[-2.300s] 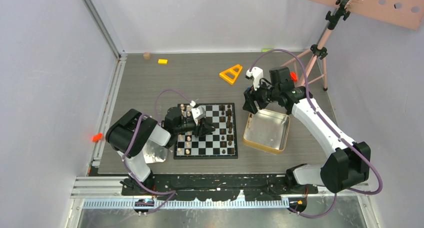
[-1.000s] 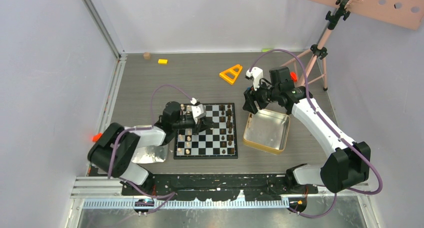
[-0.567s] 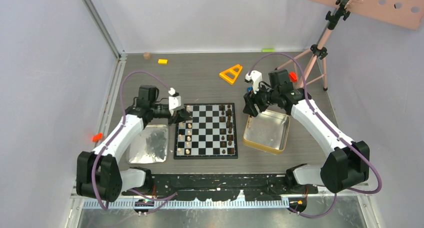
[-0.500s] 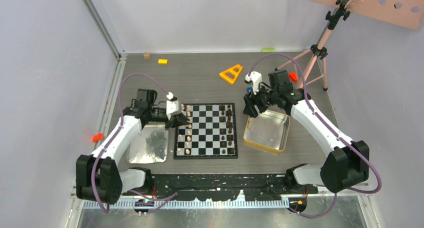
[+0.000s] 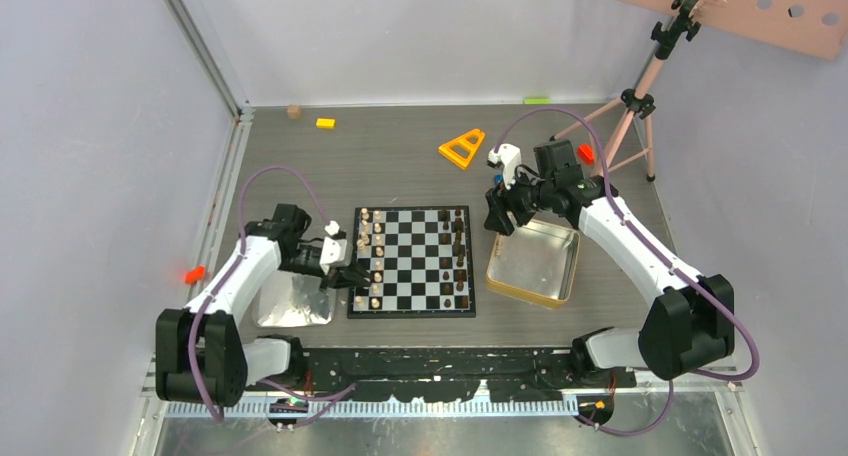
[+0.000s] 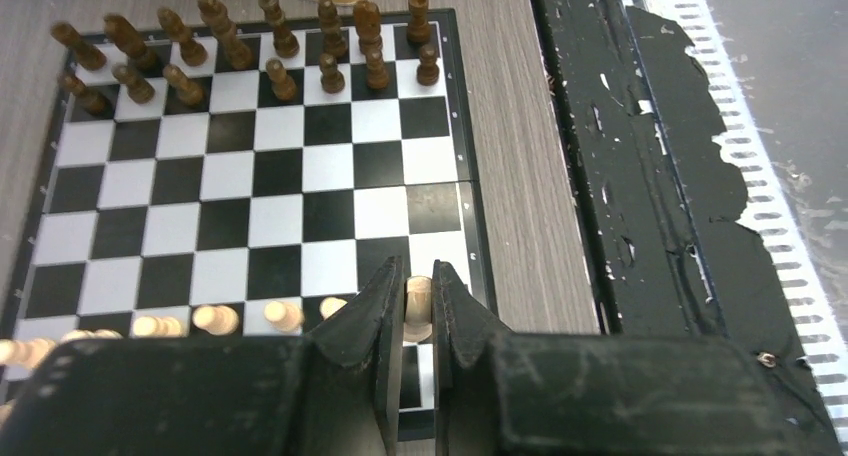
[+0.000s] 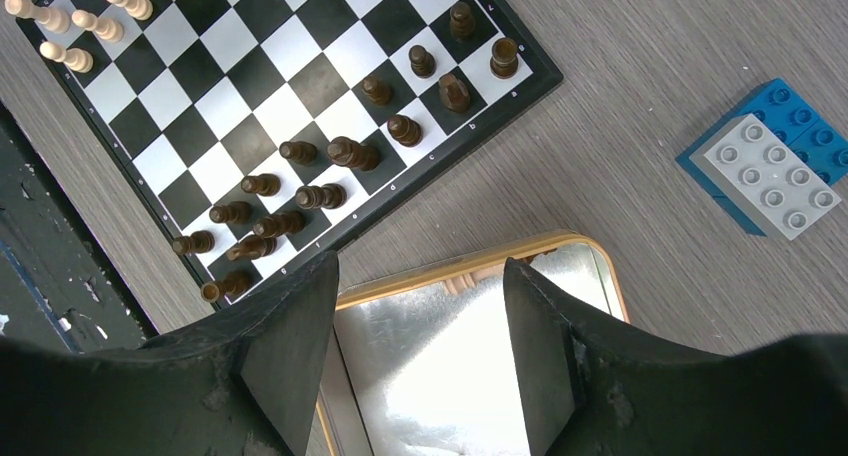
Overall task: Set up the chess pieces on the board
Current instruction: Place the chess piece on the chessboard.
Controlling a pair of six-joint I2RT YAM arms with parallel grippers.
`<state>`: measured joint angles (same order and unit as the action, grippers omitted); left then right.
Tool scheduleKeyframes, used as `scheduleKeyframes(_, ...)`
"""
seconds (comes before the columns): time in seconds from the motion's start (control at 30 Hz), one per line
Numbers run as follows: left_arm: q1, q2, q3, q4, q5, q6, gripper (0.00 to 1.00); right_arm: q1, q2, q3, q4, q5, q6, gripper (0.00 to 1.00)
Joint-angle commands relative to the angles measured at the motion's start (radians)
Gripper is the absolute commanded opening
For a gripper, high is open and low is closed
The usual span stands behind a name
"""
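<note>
Top external view shows you the left gripper has swung out from over the board's middle to its left edge, and come along it towards the near-left corner. Its fingers are clamped on a light piece, poised at a square near that corner. You cannot tell whether it touches down yet. That suggests one more light piece is about to join the light row. The dark pieces already fill the right side, so little should remain.

The right gripper has barely shifted. It hangs over the gold tin's far-left corner, fingers apart and empty.

Around you are pale walls and a pink tripod at far right. The grey wood-grain worktop carries an orange triangle, a blue brick beside the tin, and a yellow brick.
</note>
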<state>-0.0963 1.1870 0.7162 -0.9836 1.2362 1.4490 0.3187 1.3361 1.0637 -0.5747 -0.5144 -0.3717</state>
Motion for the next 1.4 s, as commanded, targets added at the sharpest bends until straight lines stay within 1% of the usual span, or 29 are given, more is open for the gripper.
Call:
scheduleKeyframes(0.0, 0.042, 0.068, 0.048, -0.230, 0.040, 0.282, 0.00, -0.003, 0.001, 0.008, 0.033, -0.008, -0.004, 0.67)
scheduleKeyframes(0.1, 0.085, 0.151, 0.095, -0.375, 0.052, 0.440, 0.00, -0.003, 0.001, 0.007, 0.033, -0.004, -0.004, 0.67)
scheduleKeyframes(0.13, 0.091, 0.178, 0.110, -0.429, 0.054, 0.509, 0.00, -0.003, 0.003, 0.008, 0.034, -0.003, -0.003, 0.67)
scheduleKeyframes(0.17, 0.132, 0.207, 0.121, -0.492, 0.055, 0.585, 0.00, -0.003, 0.005, 0.008, 0.033, -0.002, -0.002, 0.67)
scheduleKeyframes(0.2, 0.149, 0.233, 0.131, -0.544, 0.055, 0.679, 0.00, -0.003, 0.006, 0.008, 0.032, -0.001, -0.001, 0.67)
scheduleKeyframes(0.23, 0.166, 0.259, 0.136, -0.613, 0.054, 0.747, 0.00, -0.003, 0.007, 0.008, 0.032, 0.000, 0.000, 0.67)
scheduleKeyframes(0.3, 0.199, 0.306, 0.144, -0.687, 0.050, 0.857, 0.00, -0.003, 0.009, 0.007, 0.032, 0.003, 0.000, 0.67)
scheduleKeyframes(0.37, 0.226, 0.339, 0.144, -0.732, 0.050, 0.931, 0.00, -0.003, 0.013, 0.008, 0.032, 0.006, 0.000, 0.67)
scheduleKeyframes(0.43, 0.240, 0.346, 0.142, -0.752, 0.055, 0.967, 0.00, -0.003, 0.019, 0.011, 0.032, 0.007, 0.002, 0.67)
scheduleKeyframes(0.6, 0.247, 0.294, 0.115, -0.718, 0.070, 0.945, 0.00, -0.003, 0.041, 0.021, 0.029, 0.004, 0.004, 0.67)
scheduleKeyframes(0.73, 0.248, 0.265, 0.082, -0.657, 0.044, 0.904, 0.00, -0.003, 0.051, 0.026, 0.029, 0.003, 0.004, 0.67)
scheduleKeyframes(1.1, 0.232, 0.268, 0.054, -0.547, 0.059, 0.879, 0.00, -0.003, 0.057, 0.023, 0.030, 0.005, 0.002, 0.66)
scheduleKeyframes(1.17, 0.226, 0.268, 0.052, -0.505, 0.053, 0.838, 0.00, -0.003, 0.054, 0.022, 0.030, 0.006, 0.003, 0.66)
scheduleKeyframes(1.3, 0.208, 0.228, 0.047, -0.389, 0.048, 0.674, 0.00, -0.003, 0.057, 0.022, 0.030, 0.008, 0.002, 0.66)
scheduleKeyframes(1.37, 0.200, 0.189, 0.028, -0.297, 0.043, 0.567, 0.00, -0.003, 0.059, 0.022, 0.029, 0.008, 0.002, 0.66)
